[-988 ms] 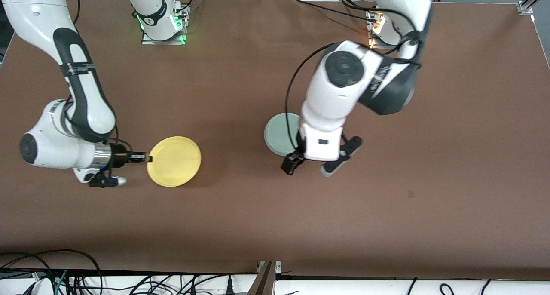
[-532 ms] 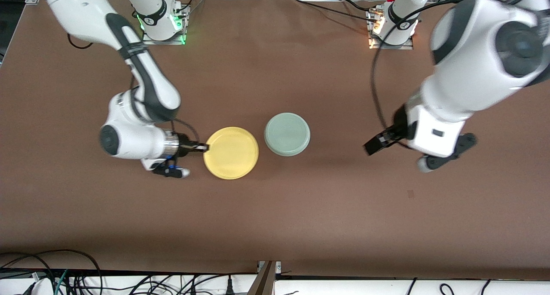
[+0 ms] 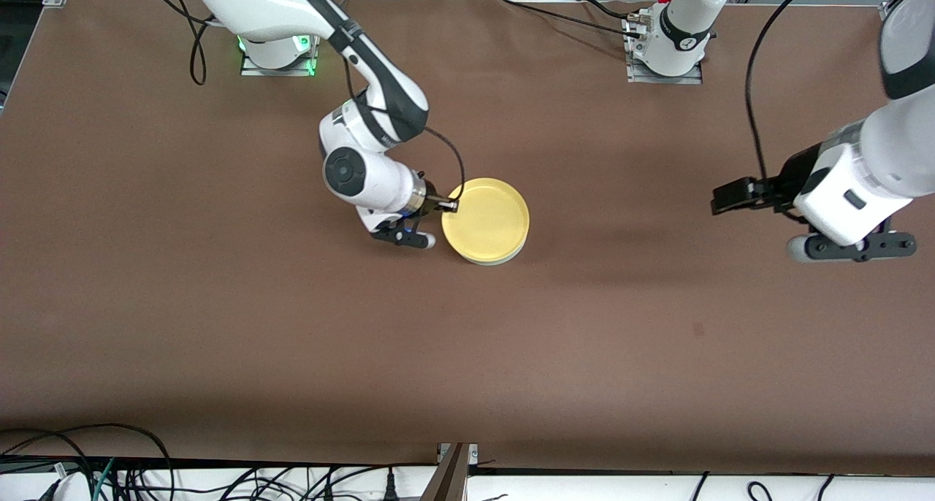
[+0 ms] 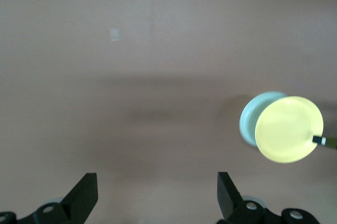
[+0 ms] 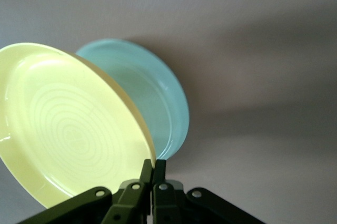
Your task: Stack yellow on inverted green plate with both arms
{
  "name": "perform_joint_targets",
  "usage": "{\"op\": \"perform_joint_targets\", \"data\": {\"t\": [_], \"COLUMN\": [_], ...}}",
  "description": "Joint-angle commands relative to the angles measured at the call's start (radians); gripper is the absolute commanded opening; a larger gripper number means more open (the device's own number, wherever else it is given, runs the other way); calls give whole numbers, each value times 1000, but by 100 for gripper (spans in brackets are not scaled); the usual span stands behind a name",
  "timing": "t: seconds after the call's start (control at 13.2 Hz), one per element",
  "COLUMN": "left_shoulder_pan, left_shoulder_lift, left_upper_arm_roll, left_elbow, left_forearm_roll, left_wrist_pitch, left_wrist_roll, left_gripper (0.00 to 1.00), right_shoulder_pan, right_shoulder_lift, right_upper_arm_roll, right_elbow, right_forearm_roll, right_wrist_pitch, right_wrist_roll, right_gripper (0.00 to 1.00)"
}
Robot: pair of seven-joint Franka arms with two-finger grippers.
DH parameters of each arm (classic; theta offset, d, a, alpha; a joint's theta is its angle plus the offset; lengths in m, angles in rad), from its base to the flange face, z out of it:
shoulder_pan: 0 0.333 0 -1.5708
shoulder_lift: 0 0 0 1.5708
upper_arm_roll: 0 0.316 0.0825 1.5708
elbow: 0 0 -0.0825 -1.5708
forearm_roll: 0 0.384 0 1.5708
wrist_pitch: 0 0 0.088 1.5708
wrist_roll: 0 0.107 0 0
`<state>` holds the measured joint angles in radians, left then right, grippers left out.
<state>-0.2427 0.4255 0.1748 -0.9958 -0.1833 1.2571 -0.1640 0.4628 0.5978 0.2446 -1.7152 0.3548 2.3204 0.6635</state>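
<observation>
My right gripper (image 3: 447,206) is shut on the rim of the yellow plate (image 3: 486,220) and holds it over the pale green plate (image 3: 495,261), which lies on the table with only a sliver showing. In the right wrist view the gripper (image 5: 154,168) pinches the yellow plate (image 5: 68,129), which is tilted above the green plate (image 5: 160,105). My left gripper (image 3: 723,196) is open and empty, up in the air over the left arm's end of the table. In the left wrist view the gripper (image 4: 157,197) faces bare table, with the yellow plate (image 4: 288,129) and the green plate (image 4: 248,121) farther off.
The brown table (image 3: 292,340) bears only the two plates. The arm bases (image 3: 276,52) stand at the table's edge by the robots. Cables lie off the table's edge nearest the front camera (image 3: 109,464).
My right arm has carried the yellow plate toward the left arm's end until it covers the green plate. My left arm has drawn away from the green plate toward its own end.
</observation>
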Motion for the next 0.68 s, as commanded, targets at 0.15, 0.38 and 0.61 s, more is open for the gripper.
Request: {"op": "perform_joint_targets", "data": {"t": [0.15, 0.38, 0.61], "left_shoulder_pan": [-6, 8, 6], "left_shoulder_lift": [-361, -404, -396], "left_upper_arm_roll": [0, 0, -3], "left_elbow": [-578, -641, -583], "left_forearm_roll": [100, 140, 142], "left_wrist_pitch": [243, 277, 274], "left_wrist_roll": [93, 93, 93], "left_gripper": [100, 100, 100], "right_shoulder_pan": [22, 27, 27], "right_shoulder_lift": [-13, -7, 0], "right_upper_arm_roll": [-13, -13, -13], "right_elbow": [-104, -101, -98], "right_forearm_roll": [-2, -3, -22], "right_wrist_pitch": [109, 137, 143], "right_wrist_roll": [4, 2, 2], "right_gripper": [0, 0, 0]}}
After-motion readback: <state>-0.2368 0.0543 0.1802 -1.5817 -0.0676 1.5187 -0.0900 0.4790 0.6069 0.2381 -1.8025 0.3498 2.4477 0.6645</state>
